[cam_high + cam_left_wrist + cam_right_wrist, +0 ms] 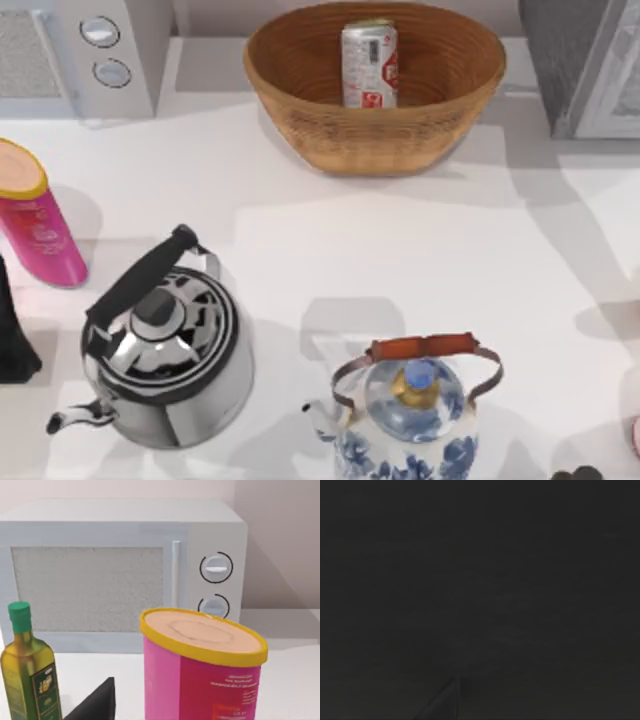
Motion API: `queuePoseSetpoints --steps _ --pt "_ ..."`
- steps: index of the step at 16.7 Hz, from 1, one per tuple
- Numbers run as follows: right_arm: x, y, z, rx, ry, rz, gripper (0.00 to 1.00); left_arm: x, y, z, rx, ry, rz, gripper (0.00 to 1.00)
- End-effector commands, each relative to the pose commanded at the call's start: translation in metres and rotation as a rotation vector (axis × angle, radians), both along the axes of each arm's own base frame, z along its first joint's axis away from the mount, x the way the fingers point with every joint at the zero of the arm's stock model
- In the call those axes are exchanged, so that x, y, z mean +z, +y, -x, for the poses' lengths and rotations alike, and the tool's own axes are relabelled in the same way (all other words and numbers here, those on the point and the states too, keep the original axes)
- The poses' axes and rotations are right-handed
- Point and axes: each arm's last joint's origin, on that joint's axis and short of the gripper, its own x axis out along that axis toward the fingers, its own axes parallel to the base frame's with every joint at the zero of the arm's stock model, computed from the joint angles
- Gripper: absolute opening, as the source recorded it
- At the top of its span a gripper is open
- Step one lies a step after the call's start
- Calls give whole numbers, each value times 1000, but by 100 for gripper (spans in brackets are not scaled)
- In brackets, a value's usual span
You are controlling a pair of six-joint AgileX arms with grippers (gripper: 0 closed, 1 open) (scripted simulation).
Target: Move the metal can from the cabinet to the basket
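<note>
The metal can [369,64], silver with a red-and-white label, stands upright inside the wicker basket [300,110] at the back middle of the table. No gripper is near it. My left arm [12,335] is a dark shape at the table's left edge, beside the pink canister [38,215]. A dark part of my left gripper [95,704] shows in the left wrist view, facing the canister [200,680] and the microwave [115,575]. A dark bit of my right arm [578,473] sits at the front right corner. The right wrist view is dark.
A grey cabinet [585,60] stands at the back right, a microwave [90,50] at the back left. A steel kettle [165,350] and a blue-and-white kettle [410,415] stand at the front. An olive oil bottle [30,670] is beside the canister.
</note>
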Motion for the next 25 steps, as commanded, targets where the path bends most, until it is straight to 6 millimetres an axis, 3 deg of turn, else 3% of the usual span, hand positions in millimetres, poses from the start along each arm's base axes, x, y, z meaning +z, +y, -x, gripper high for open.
queuePoseSetpoints --steps 7,11,14,20,23,25 --pt "-5 -10 24 14 -19 -4 100 0 0 0 0 0 0 100" --pt "-36 -33 59 19 -16 -1 100 0 0 0 0 0 0 100" --pt "-85 -51 89 19 14 7 100 0 0 0 0 0 0 100" --pt "-228 -77 142 24 80 10 100 0 0 0 0 0 0 100" --pt "-292 -84 158 30 71 4 100 0 0 0 0 0 0 100" --pt "-324 -86 162 35 53 1 100 0 0 0 0 0 0 100"
